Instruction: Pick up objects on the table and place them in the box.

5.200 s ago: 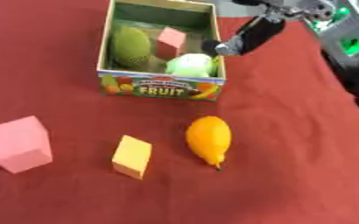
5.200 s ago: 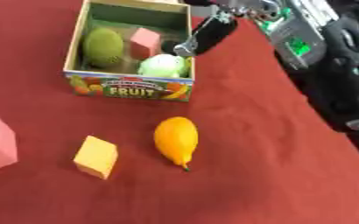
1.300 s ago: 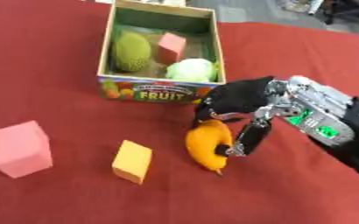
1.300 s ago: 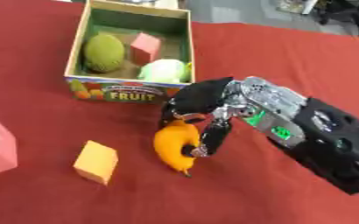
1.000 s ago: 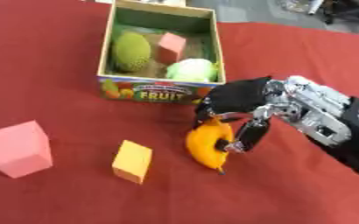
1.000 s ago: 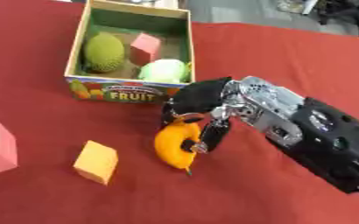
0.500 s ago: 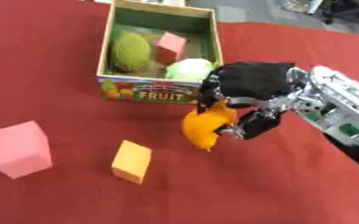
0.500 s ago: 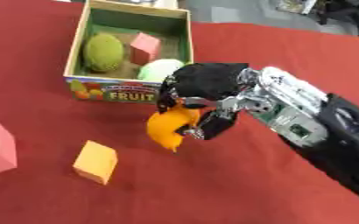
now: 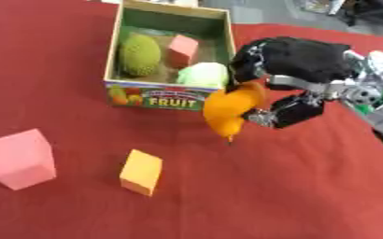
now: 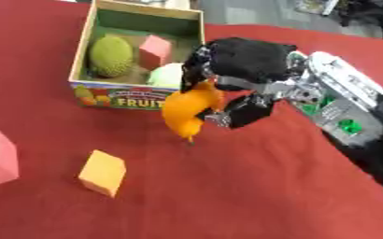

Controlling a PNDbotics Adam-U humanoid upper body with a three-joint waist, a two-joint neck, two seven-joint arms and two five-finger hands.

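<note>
Three items in box (image 9: 116,56): a green bumpy fruit (image 9: 140,55), a small pink block (image 9: 181,50), and a pale green round fruit (image 9: 204,74) in the near right corner.
Left eye, lemon (image 9: 233,108): lifted clear of the red table (image 9: 309,196), just in front of the box's near right corner, pointed tip down.
Left eye, right hand (image 9: 289,70): fingers and thumb curled round the lemon's upper end; the lower half hangs free.
Left eye, loose items: a large pink cube (image 9: 21,158) at the near left; an orange block (image 9: 142,172) beside it, both apart from the box.
Right eye, lemon (image 10: 191,110): same hold, with the fruit tilted and level with the box's printed front wall.
Right eye, left hand: not visible.
Handling, lemon: looks soft, light and smooth-skinned, so probably slippery; the oval shape could twist out of an end grip. A hold round its widest middle seems safer.
Handling, blocks: flat faces suggest an easy pinch across opposite sides.
</note>
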